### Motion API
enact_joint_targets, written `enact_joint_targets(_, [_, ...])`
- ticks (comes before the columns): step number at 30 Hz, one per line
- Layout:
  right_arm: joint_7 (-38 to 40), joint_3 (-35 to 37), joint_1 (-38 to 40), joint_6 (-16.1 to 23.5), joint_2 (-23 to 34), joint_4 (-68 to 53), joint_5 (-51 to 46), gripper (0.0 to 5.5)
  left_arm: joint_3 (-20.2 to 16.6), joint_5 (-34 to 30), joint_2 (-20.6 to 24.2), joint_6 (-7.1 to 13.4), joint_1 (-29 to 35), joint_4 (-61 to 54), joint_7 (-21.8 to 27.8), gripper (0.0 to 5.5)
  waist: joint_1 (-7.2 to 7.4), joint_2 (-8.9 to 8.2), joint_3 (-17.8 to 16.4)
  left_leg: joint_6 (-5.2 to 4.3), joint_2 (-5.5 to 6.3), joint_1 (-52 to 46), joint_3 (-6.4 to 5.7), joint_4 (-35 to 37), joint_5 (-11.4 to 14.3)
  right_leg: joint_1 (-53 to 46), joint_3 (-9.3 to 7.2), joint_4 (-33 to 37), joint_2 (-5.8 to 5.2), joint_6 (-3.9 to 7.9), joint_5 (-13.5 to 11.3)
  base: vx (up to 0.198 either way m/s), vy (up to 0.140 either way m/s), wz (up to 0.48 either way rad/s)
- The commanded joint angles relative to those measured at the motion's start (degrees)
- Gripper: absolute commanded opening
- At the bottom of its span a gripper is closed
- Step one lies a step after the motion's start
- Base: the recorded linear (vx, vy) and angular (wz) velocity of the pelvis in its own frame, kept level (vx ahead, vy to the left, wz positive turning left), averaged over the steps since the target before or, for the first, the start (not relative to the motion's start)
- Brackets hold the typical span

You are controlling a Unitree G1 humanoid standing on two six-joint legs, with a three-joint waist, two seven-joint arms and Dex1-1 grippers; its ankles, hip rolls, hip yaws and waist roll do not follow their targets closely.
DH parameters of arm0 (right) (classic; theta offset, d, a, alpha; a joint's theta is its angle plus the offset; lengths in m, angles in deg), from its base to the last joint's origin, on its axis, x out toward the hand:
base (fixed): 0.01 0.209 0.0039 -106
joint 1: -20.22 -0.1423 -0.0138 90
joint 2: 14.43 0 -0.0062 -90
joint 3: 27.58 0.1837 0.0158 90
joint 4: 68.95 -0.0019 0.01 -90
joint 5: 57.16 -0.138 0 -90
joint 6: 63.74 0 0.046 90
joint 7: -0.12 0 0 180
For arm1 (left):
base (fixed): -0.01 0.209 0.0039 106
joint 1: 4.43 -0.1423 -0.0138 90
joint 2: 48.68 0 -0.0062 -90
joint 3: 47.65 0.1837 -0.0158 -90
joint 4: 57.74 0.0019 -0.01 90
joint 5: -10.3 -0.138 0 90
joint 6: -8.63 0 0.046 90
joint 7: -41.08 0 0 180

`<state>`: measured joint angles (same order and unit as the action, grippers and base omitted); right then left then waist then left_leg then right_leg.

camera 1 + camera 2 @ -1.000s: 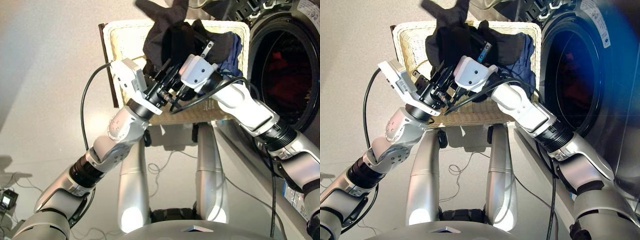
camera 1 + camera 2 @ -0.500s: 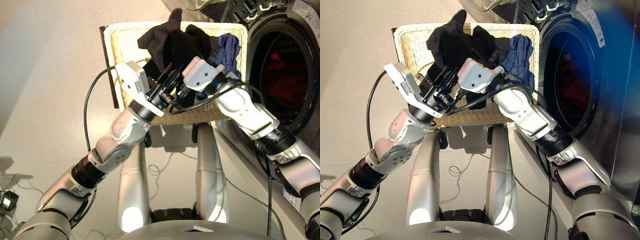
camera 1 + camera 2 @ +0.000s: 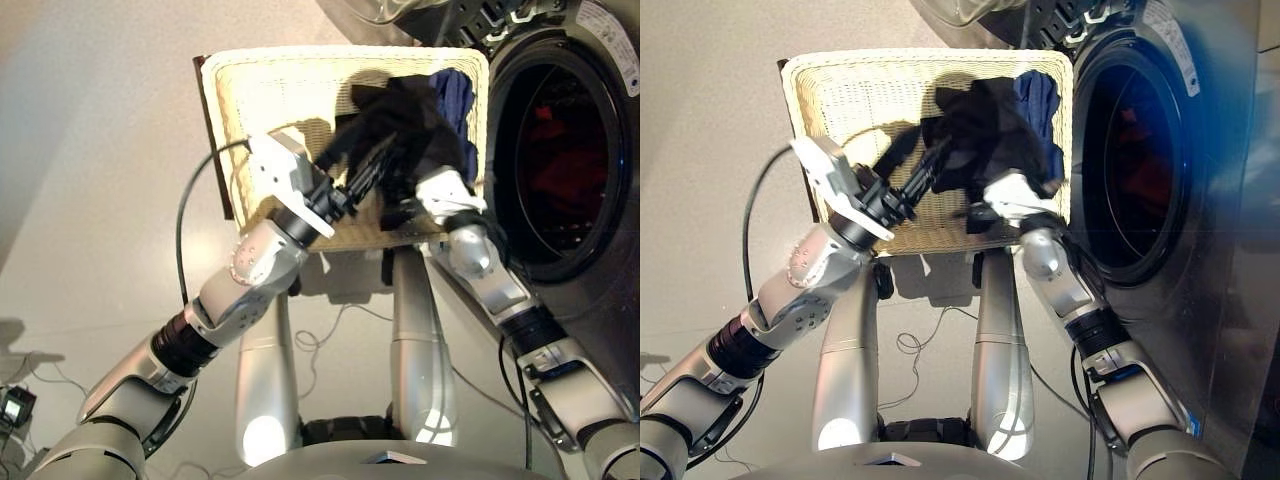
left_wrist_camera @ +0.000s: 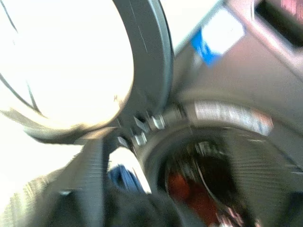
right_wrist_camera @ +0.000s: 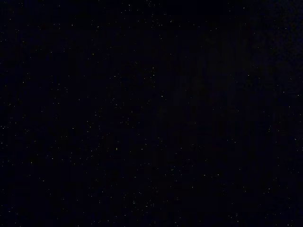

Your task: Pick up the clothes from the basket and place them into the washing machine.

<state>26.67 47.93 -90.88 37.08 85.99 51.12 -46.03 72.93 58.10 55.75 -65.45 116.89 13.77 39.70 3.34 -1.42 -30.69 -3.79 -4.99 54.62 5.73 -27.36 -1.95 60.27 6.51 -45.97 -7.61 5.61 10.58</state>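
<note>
The cream wicker basket (image 3: 222, 110) stands ahead of me, left of the washing machine (image 3: 605, 70). A black garment (image 3: 400, 115) hangs bunched over the basket's right half, casting a shadow on the weave. My right gripper reaches into its lower fold, shut on it. The cloth drapes over my right gripper (image 3: 400, 212) and blacks out the right wrist view. A navy garment (image 3: 458, 92) lies in the basket's far right corner. A red garment (image 3: 560, 140) lies inside the drum and also shows in the left wrist view (image 4: 182, 188).
The washer's round glass door (image 4: 142, 61) stands open above the basket's far right corner. A dark strip (image 3: 207, 150) runs along the basket's left side. Loose cables (image 3: 325, 335) trail on the floor, with a small device (image 3: 14, 400) at far left.
The black garment has come down from above the basket's far rim to its right side. My right arm has drawn back and turned toward the washer; the left gripper followed rightward.
</note>
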Motion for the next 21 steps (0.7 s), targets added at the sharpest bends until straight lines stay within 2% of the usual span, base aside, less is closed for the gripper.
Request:
enact_joint_targets(1, [7.10, 3.08, -0.14, 2.25, 0.59, -0.79, -2.06, 0.00, -0.28, -2.03, -1.40, 3.47, 1.81, -5.76, -0.23, 5.50, 1.41, 3.42, 0.89, -1.63, -2.11, 0.64, -1.89, -9.34, 6.90, -1.44, -0.88, 11.05, 0.31, 2.72, -10.82, 0.000, 0.000, 0.000])
enact_joint_targets(6, [13.03, 6.80, -4.75, 1.49, -0.16, 5.73, -5.86, 0.00, 0.81, -2.15, -2.68, 3.80, 2.75, -5.44, -1.02, 5.50, 0.99, 3.95, 0.89, -1.66, -2.00, 0.93, -2.09, -9.76, 7.20, -1.19, -0.89, 10.74, 0.33, 2.72, -10.60, 0.000, 0.000, 0.000])
enact_joint_targets(9, [15.46, 7.78, -8.51, 0.68, 2.19, 9.35, -6.34, 0.00, 1.59, -1.99, -3.82, 3.84, 3.45, -4.68, -0.93, 5.50, 0.61, 4.22, 0.89, -1.65, -1.81, 0.92, -2.19, -9.64, 7.28, -1.04, -0.91, 10.58, 0.36, 2.68, -10.52, 0.000, 0.000, 0.000])
enact_joint_targets(13, [19.97, 11.36, -16.51, 1.79, 5.26, 17.92, -13.61, 0.00, 3.46, -1.76, -5.37, 3.99, 4.72, -3.39, -1.45, 5.50, -0.21, 4.69, 0.89, -1.67, -1.53, 1.23, -2.31, -10.11, 7.64, -0.90, -0.84, 10.26, 0.07, 2.64, -10.24, 0.000, 0.000, 0.000])
enact_joint_targets(16, [22.54, 10.53, -19.43, 0.73, 7.11, 21.51, -12.81, 0.00, 3.94, -1.51, -6.10, 4.25, 5.29, -2.93, -2.00, 5.50, -0.76, 5.18, 0.89, -1.64, -1.22, 1.54, -2.39, -10.34, 7.74, -0.64, -1.00, 10.01, -0.06, 2.60, -10.11, 0.000, 0.000, 0.000])
enact_joint_targets(19, [22.29, 10.34, -22.00, -0.11, 8.88, 24.41, -13.58, 0.00, 4.13, -1.23, -6.58, 4.27, 5.65, -2.40, -1.91, 5.50, -1.11, 5.44, 0.89, -1.57, -1.11, 1.85, -2.48, -10.57, 7.80, -0.36, -0.96, 9.88, -0.21, 2.57, -10.11, 0.000, 0.000, 0.000])
enact_joint_targets(21, [21.44, 10.38, -25.26, -0.50, 12.36, 28.47, -16.58, 0.00, 4.72, -0.94, -6.86, 4.28, 5.82, -2.20, -1.87, 5.50, -1.58, 5.53, 0.89, -1.59, -1.03, 2.22, -2.52, -10.78, 7.90, 0.01, -0.92, 9.69, -0.33, 2.53, -10.06, 0.000, 0.000, 0.000])
